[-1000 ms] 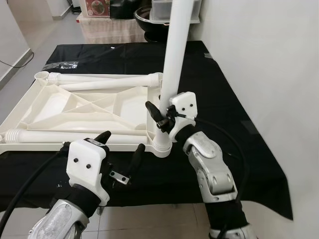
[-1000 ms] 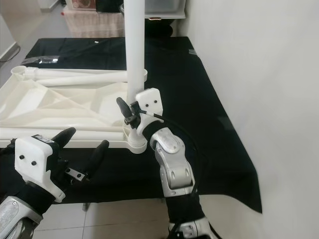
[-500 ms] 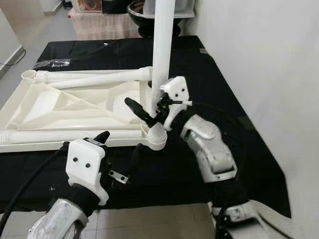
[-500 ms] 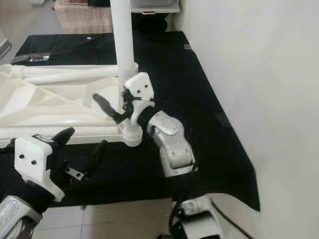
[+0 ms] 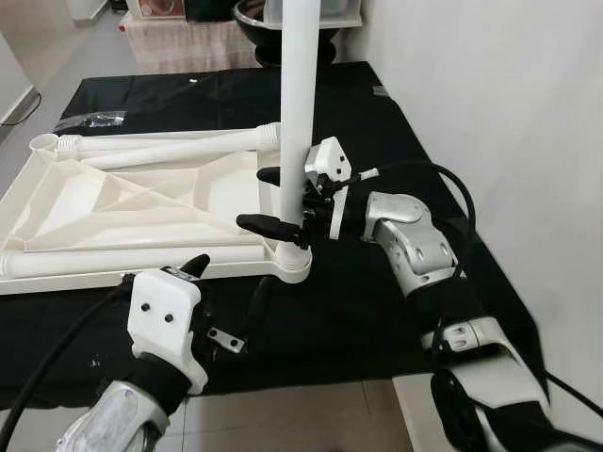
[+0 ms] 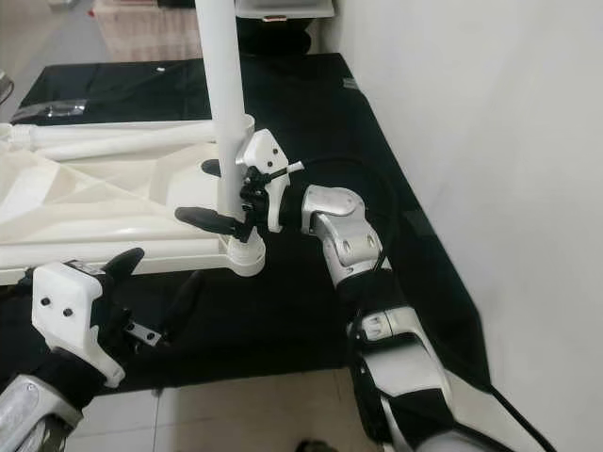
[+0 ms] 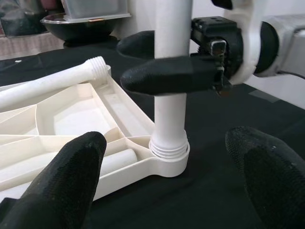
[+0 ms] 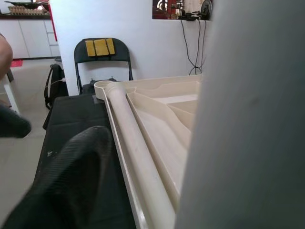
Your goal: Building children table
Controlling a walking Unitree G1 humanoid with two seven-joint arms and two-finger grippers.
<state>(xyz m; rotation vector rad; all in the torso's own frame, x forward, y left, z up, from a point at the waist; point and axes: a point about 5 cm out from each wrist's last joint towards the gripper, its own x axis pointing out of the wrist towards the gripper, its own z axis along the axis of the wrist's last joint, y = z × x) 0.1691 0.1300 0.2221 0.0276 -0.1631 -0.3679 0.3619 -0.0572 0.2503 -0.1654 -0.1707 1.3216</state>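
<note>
Left eye view first, reading from the robot's left: the left gripper (image 5: 229, 303) hangs low over the near edge of the black-covered table (image 5: 415, 169), its two black fingers spread apart and holding nothing, just in front of the near rim of the upturned white tabletop (image 5: 122, 202). That tabletop lies flat on the cloth with its ribbed underside up. One white table leg (image 5: 170, 149) lies along its far rim with a threaded end showing, and another loose leg (image 5: 113, 261) lies along the near rim. At the tabletop's near right corner sits a round corner socket (image 5: 294, 266), and a third leg, the upright leg (image 5: 297, 113), stands in it, rising out of the top of the picture. The right gripper (image 5: 273, 200) reaches in from the right side and straddles this upright leg low down, one finger (image 5: 268, 224) passing in front of the tube and the other behind it; whether the pads press the tube or merely bracket it cannot be told. In the left wrist view the upright leg's threaded foot (image 7: 167, 145) shows seated in the socket, with the right gripper's fingers across the tube above it. Beyond the far end of the table stand a dark bowl (image 5: 259, 19) and a clear plastic box. A white wall (image 5: 499, 104) runs close along the table's right side.
</note>
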